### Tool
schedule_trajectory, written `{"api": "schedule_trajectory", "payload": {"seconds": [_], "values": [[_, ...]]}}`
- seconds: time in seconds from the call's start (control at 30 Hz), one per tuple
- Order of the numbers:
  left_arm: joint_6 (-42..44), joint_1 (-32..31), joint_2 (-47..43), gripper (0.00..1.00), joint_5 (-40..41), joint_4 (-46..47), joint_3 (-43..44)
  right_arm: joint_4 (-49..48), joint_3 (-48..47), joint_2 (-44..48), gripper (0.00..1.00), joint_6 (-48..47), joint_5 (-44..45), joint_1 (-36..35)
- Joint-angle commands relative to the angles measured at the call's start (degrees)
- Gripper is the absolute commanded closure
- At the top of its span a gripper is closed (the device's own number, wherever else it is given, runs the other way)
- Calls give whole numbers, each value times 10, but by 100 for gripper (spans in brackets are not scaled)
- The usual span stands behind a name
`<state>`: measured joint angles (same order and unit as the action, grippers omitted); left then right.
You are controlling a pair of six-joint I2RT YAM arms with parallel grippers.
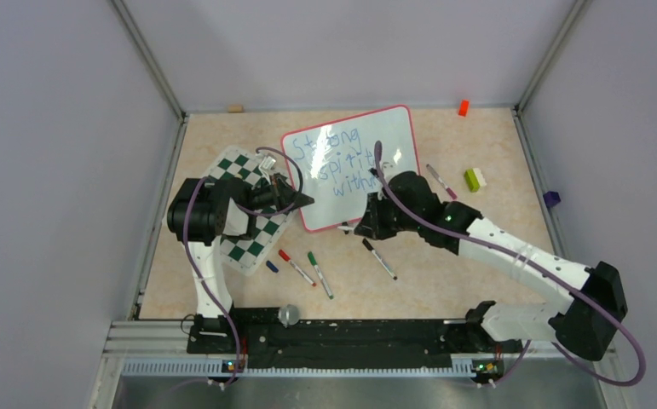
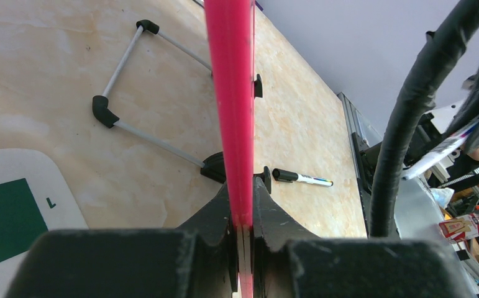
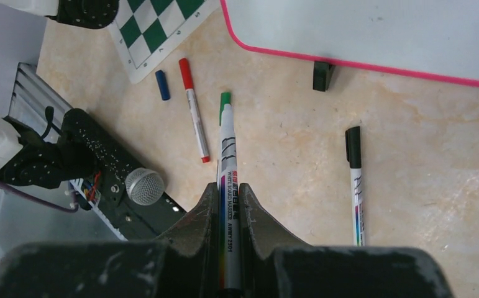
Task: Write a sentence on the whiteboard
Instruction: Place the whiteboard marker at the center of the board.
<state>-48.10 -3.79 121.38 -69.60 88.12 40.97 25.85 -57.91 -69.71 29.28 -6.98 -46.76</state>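
Whiteboard [image 1: 397, 128] sits at the far middle of the table, turned at a slant, its left edge beside the chess mat [image 1: 244, 239]. I read the sentence [image 1: 337, 162] in blue over three lines, roughly "Strong spirit with". My left gripper [image 2: 241, 195] is pinched tight on the board's pink frame [image 2: 230, 93], which runs straight up between the fingers. Behind it a wire stand [image 2: 122, 127] rests on the table. My right gripper [image 3: 227, 195] is near the board's near edge, where a black clip [image 3: 323, 74] sits on the frame. Its jaws are clamped on a marker [image 3: 230, 242] with a white printed barrel. That marker's far end lines up with a green cap [image 3: 225, 99], and I cannot tell whether the cap is its own. On the table beyond lie a red marker [image 3: 193, 112], a black marker [image 3: 355, 186] and a loose blue cap [image 3: 162, 84], apart from one another.
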Motion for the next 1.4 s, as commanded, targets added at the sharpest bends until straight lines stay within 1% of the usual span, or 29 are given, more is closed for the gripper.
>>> {"api": "schedule_trajectory", "payload": {"seconds": [0.0,0.1,0.17,0.27,0.37,0.5,0.57,0.77,0.8,0.87,1.0,1.03,1.1,1.13,1.17,1.23,1.27,1.37], "values": [[40,16,-6,100,40,47,-3,-94,77,30,100,76,-22,4],[40,16,-6,100,40,47,-3,-178,152,41,100,118,-79,22],[40,16,-6,100,40,47,-3,-274,214,51,100,158,-116,41],[40,16,-6,100,40,47,-3,-392,289,59,100,208,-136,57],[40,16,-6,100,40,47,-3,-471,328,39,100,229,-144,58],[40,16,-6,100,40,47,-3,-588,367,-18,100,263,-167,57],[40,16,-6,100,40,47,-3,-612,369,-42,100,265,-167,58],[40,16,-6,100,40,47,-3,-633,353,-96,100,259,-134,58],[40,16,-6,100,40,47,-3,-637,351,-101,98,260,-129,58],[40,16,-6,100,40,47,-3,-641,353,-106,78,265,-113,58],[40,16,-6,100,40,47,-3,-631,352,-107,47,258,-105,57],[40,16,-6,100,40,47,-3,-622,347,-106,37,254,-106,58],[40,16,-6,100,40,47,-3,-601,339,-102,14,245,-108,58],[40,16,-6,100,40,47,-3,-588,335,-95,8,241,-106,59],[40,16,-6,100,40,47,-3,-574,330,-86,5,237,-104,61],[40,16,-6,100,40,47,-3,-522,318,-58,2,220,-92,67],[40,16,-6,100,40,47,-3,-483,308,-40,1,210,-79,71],[40,16,-6,100,40,47,-3,-313,256,9,1,162,-27,88]]}}
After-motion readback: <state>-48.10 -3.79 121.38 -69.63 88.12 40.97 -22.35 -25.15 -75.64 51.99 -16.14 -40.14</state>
